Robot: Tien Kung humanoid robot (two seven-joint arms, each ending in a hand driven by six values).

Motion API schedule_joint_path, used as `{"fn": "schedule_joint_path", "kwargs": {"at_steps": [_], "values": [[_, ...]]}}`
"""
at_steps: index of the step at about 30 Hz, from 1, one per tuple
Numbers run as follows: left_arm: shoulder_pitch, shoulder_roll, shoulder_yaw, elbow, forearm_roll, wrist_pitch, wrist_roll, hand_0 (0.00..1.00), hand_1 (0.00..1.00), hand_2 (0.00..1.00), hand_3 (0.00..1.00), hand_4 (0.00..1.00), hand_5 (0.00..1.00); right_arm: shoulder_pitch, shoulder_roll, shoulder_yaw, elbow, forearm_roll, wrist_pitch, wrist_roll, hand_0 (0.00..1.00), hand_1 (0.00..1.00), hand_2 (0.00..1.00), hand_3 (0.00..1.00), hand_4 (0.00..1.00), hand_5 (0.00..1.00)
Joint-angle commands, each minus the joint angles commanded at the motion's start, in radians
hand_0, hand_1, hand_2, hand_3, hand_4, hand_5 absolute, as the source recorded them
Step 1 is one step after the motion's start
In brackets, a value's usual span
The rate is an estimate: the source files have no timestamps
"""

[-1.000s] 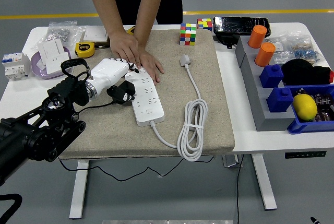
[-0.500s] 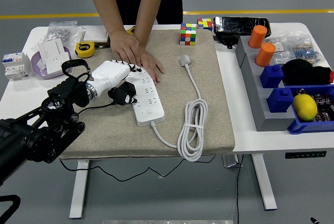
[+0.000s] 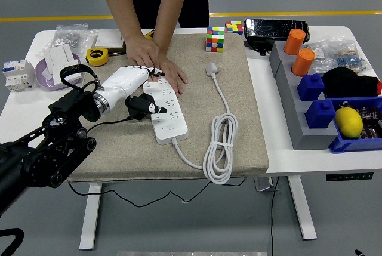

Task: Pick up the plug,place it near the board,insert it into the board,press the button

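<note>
A white power strip (image 3: 166,110) lies on the beige mat (image 3: 197,142), its white cable coiled to the right and ending in a white plug (image 3: 212,68). My left hand (image 3: 142,89), white with dark fingertips, is wide open by a black plug (image 3: 141,106) at the strip's left edge, over its sockets. The black plug's thin cord runs off to the left. A person at the far side presses both hands (image 3: 154,59) on the strip's far end, just beyond my hand.
A Rubik's cube (image 3: 215,39) stands at the mat's far edge. A yellow tape measure (image 3: 97,56) and a white breaker (image 3: 17,75) sit at the left. Grey and blue bins (image 3: 316,113) with orange cups (image 3: 298,51) and a lemon (image 3: 348,122) fill the right side.
My left hand has shifted right and slightly away. The person's hands stay put.
</note>
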Motion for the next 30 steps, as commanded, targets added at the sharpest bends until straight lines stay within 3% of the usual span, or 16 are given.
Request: {"fn": "schedule_joint_path", "kwargs": {"at_steps": [4, 5, 10, 12, 15, 22, 30], "values": [[0.073, -0.029, -0.105, -0.085, -0.094, 0.013, 0.008, 0.867, 0.966, 0.953, 0.890, 0.998, 0.840, -0.003, 0.002, 0.003, 0.000, -0.001, 0.000, 0.000, 0.833, 0.768, 0.764, 0.797, 0.998, 0.922], [0.094, -0.038, -0.132, -0.108, -0.115, 0.015, 0.014, 0.934, 0.998, 0.990, 0.943, 0.998, 0.950, -0.003, 0.002, 0.004, 0.000, -0.002, 0.000, 0.000, 0.833, 0.769, 0.763, 0.796, 0.998, 0.921], [0.214, -0.092, -0.254, -0.225, -0.204, 0.018, 0.045, 0.934, 0.998, 0.990, 0.943, 0.998, 0.950, -0.006, 0.006, 0.005, 0.000, 0.001, -0.001, 0.001, 0.833, 0.769, 0.763, 0.796, 0.998, 0.921], [0.267, -0.110, -0.294, -0.275, -0.228, 0.021, 0.060, 0.988, 0.998, 0.998, 0.971, 0.998, 0.998, -0.009, 0.008, 0.008, 0.000, 0.000, -0.001, 0.001, 0.833, 0.769, 0.763, 0.796, 0.998, 0.921], [0.322, -0.115, -0.320, -0.319, -0.240, 0.023, 0.071, 0.988, 0.998, 0.998, 0.971, 0.998, 0.998, -0.011, 0.008, 0.010, 0.000, 0.000, -0.001, 0.001, 0.833, 0.769, 0.763, 0.796, 0.998, 0.921], [0.400, -0.098, -0.336, -0.312, -0.233, 0.031, 0.069, 0.998, 0.998, 0.998, 0.970, 0.998, 0.998, -0.010, 0.009, 0.010, 0.000, 0.002, -0.002, 0.004, 0.833, 0.768, 0.762, 0.796, 0.998, 0.920], [0.440, -0.091, -0.310, -0.263, -0.190, 0.036, 0.064, 0.998, 0.998, 0.998, 0.952, 0.998, 0.998, -0.012, 0.012, 0.012, 0.000, 0.000, -0.002, 0.003, 0.831, 0.766, 0.762, 0.796, 0.998, 0.918]]}}
